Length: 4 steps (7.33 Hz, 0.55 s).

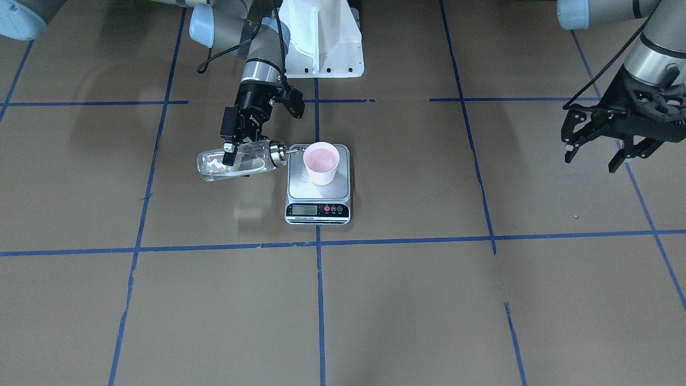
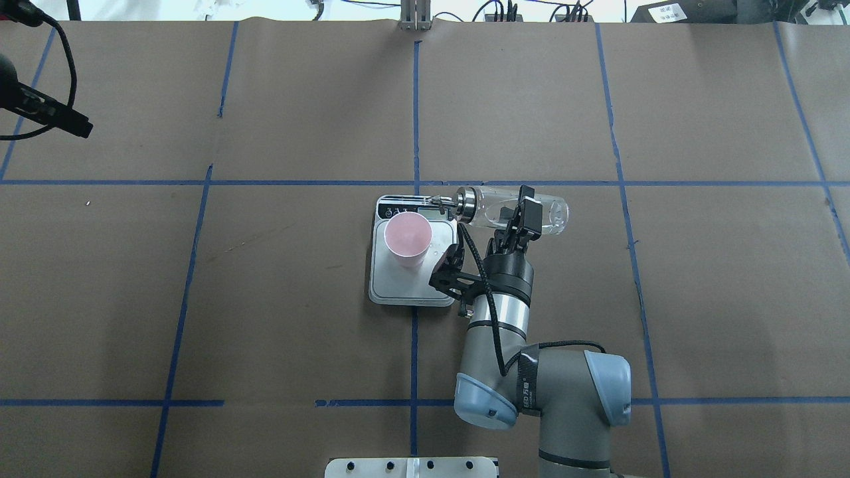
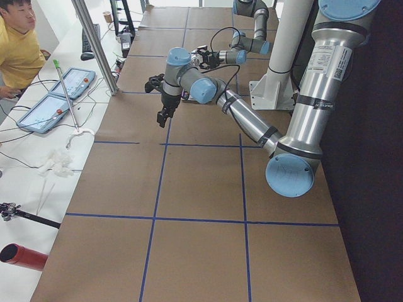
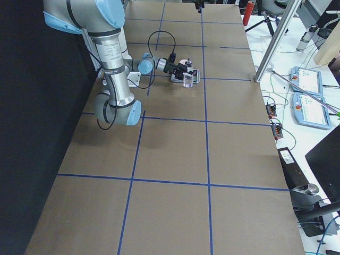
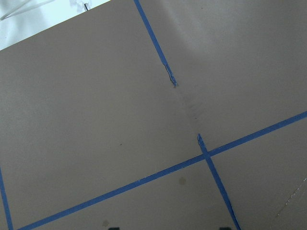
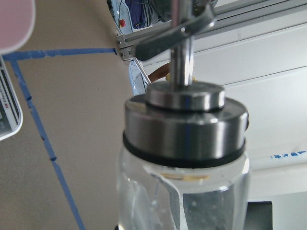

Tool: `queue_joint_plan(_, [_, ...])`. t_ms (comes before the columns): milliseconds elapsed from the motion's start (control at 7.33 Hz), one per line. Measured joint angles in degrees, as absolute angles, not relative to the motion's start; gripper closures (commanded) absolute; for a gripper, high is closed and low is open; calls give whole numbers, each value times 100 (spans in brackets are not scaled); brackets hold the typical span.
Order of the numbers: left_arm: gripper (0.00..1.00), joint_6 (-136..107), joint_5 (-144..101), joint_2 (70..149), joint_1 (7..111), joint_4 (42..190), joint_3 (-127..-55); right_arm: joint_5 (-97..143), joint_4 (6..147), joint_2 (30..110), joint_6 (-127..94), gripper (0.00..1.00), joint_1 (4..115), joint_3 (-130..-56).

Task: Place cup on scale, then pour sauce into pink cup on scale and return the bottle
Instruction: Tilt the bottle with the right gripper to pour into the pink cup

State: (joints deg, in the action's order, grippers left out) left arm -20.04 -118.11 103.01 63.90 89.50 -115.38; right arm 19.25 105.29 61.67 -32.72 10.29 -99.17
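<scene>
The pink cup (image 1: 321, 161) stands upright on the silver plate of the scale (image 1: 300, 187), near its middle. My right gripper (image 1: 230, 155) is shut on the clear glass bottle (image 1: 241, 163) and holds it tipped about level. The silver pourer cap (image 1: 277, 153) points at the cup's rim. Clear sauce (image 1: 222, 172) lies along the bottle's lower side; I see no stream. From overhead the bottle (image 2: 491, 207) lies right of the cup (image 2: 406, 236) and scale (image 2: 412, 285). The right wrist view shows the cap (image 6: 187, 129) close up. My left gripper (image 1: 589, 161) hangs open and empty, far off.
The white robot base (image 1: 321, 37) stands behind the scale. Blue tape lines (image 1: 320, 300) grid the brown table. An operator (image 3: 19, 50) sits by tablets (image 3: 60, 97) beyond the table's far side. The left wrist view shows only bare table and tape.
</scene>
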Motion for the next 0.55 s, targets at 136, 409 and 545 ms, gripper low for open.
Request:
queue_joint_plan(136, [24,-2006,-11812,10301,6390,8951,-11536,1833,10528,6174,-3142,100,1029,-9848])
queue_joint_plan(409, [24,-2014,-11818,10301,6390,8952,-11534,1710,10522,6161,-2939,100,1028,-9792])
queue_joint_plan(545, [24,-2014,-11820,10301,6390,8951,-11532,1671,10521,6158,-2852,100,1034,-9796])
